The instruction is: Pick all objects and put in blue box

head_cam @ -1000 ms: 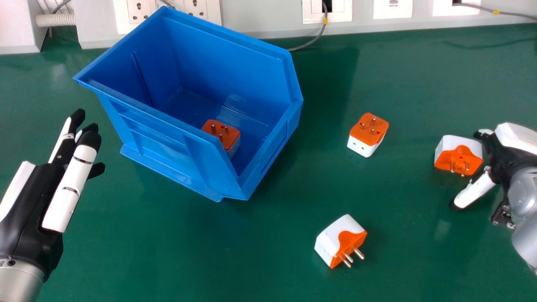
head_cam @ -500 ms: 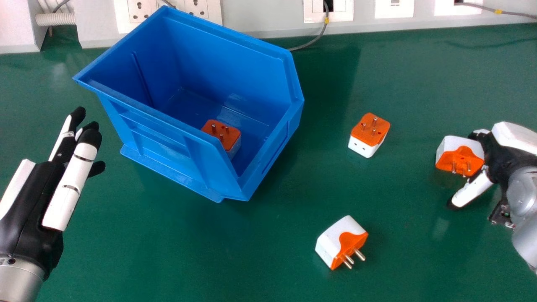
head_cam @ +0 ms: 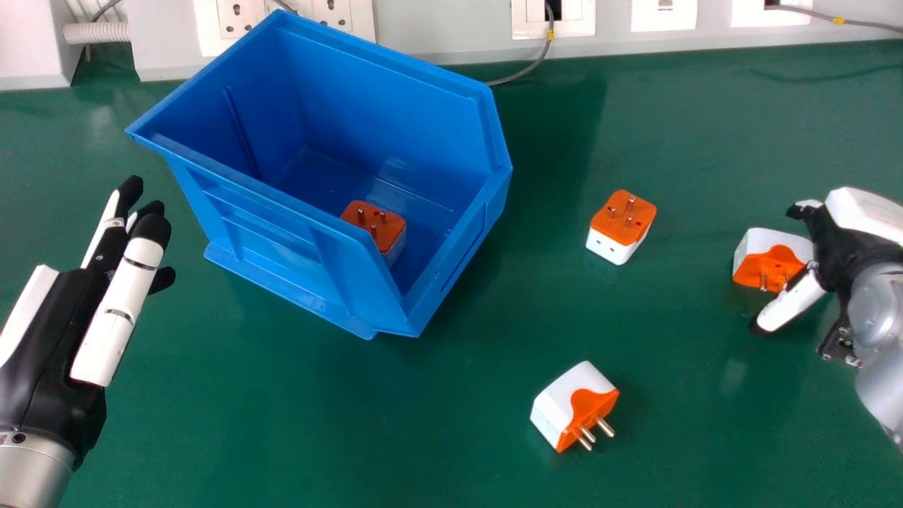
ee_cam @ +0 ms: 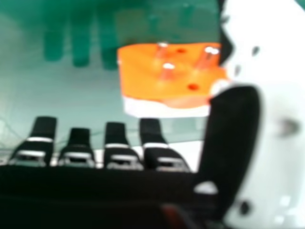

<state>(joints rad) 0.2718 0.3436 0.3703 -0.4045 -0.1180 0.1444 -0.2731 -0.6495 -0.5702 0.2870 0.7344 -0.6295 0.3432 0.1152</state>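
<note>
My right hand was released at three o'clock — I judged it should straddle the adjacent adapter squarely before pinching.

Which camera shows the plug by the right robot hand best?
The right hand view: it shows the plug close up, with three metal pins. The head view shows it smaller, partly hidden behind the right robot hand.

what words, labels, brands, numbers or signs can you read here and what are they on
No readable text anywhere.
Black and white left hand: small dark marks at its wrist, too small to read.
White rectangular wall plate: tiny dark mark, too small to read.
Blue plastic box: no lettering shows.
Orange and white plug adapters: none legible.
</note>
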